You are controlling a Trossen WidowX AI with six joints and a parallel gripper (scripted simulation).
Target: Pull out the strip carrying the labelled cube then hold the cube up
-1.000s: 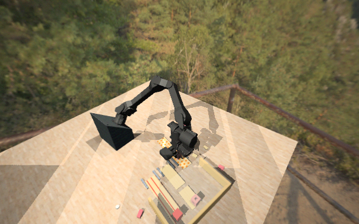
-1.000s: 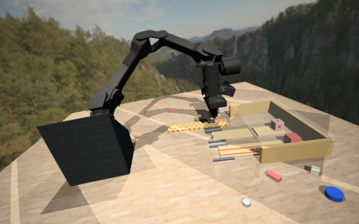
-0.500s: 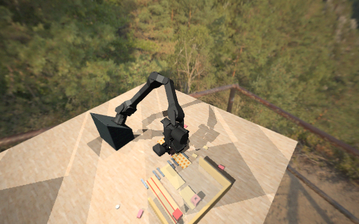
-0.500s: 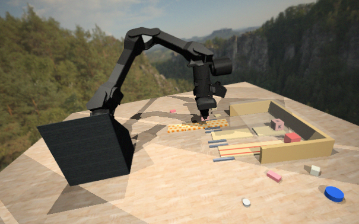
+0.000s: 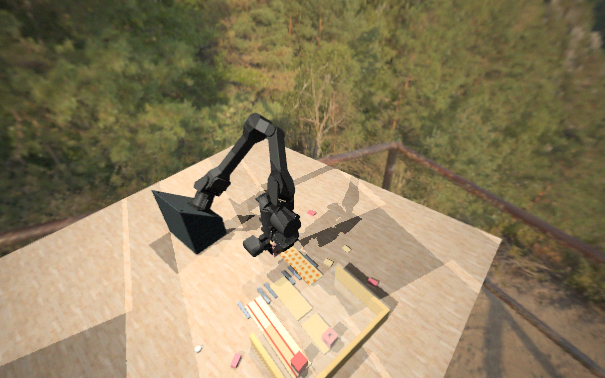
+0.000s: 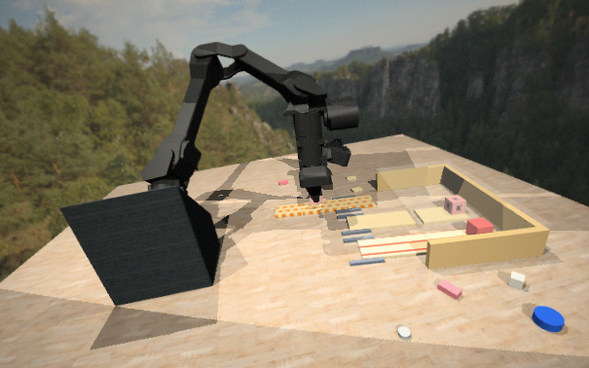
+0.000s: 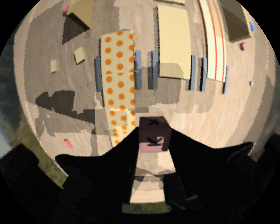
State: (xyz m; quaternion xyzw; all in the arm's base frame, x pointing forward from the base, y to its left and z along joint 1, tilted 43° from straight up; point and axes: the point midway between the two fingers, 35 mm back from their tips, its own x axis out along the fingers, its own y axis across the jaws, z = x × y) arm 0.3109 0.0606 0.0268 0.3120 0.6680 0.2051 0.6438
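Drawn out whole toward nine o'clock on the counter (image 6: 308,292), likely to bring its load within reach: orange dotted strip (image 6: 347,205). At centre, tool (image 6: 315,195) clamped on the labelled cube (image 6: 315,200), low over that strip, already raised clear of it. Left at three o'clock inside the walled pen (image 6: 488,245), another pink cube (image 6: 455,204) by a split strip (image 6: 381,220), presumably the decoy.

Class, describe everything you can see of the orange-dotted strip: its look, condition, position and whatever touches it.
The orange-dotted strip is a long, flat, thin band, pale yellow with orange dots, in one piece as far as shows. It lies flat on the wooden table, wholly outside the walled pen, beside short blue bars. The gripper, above its middle, is shut on a small pink cube.
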